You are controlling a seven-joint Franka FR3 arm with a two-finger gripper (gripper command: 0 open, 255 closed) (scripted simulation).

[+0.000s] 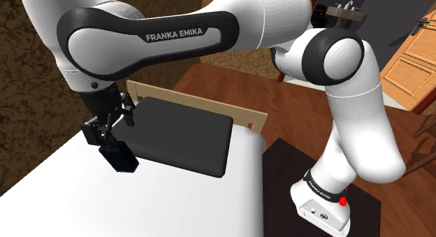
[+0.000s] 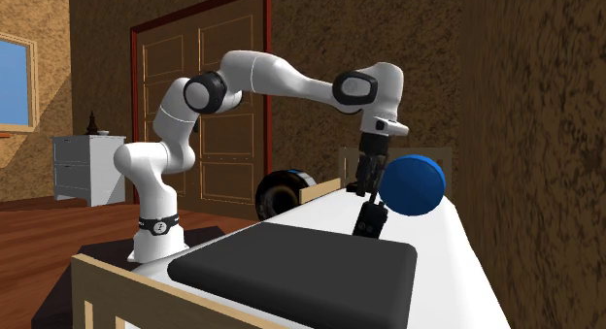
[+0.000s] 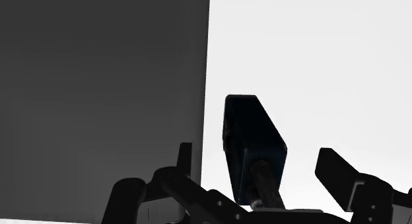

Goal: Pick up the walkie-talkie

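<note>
Black gripper (image 3: 254, 150) hangs right over the walkie-talkie (image 3: 251, 133), pointing down at it. Its two fingers (image 3: 337, 170) stand apart, one on each side of the little black box. In the wrist view I can see a gap on both sides, so I think nothing is gripped yet.

The walkie-talkie is on the white bed (image 1: 175, 207), just beside the edge of the flat dark pad (image 1: 182, 134). It looks tipped a bit, not straight. I cannot tell if its whole back lies on the bed.

Why is the hand like this? I think the fingers are wide so the box can fit in between them. They sit on its two long sides, so a squeeze would catch it there. The pad is close to one finger, so that finger has little room.

The white arm goes up from its stand (image 1: 321, 207), bends over high, and reaches across the bed. Then the wrist turns down, so the hand comes at the box from above
</note>
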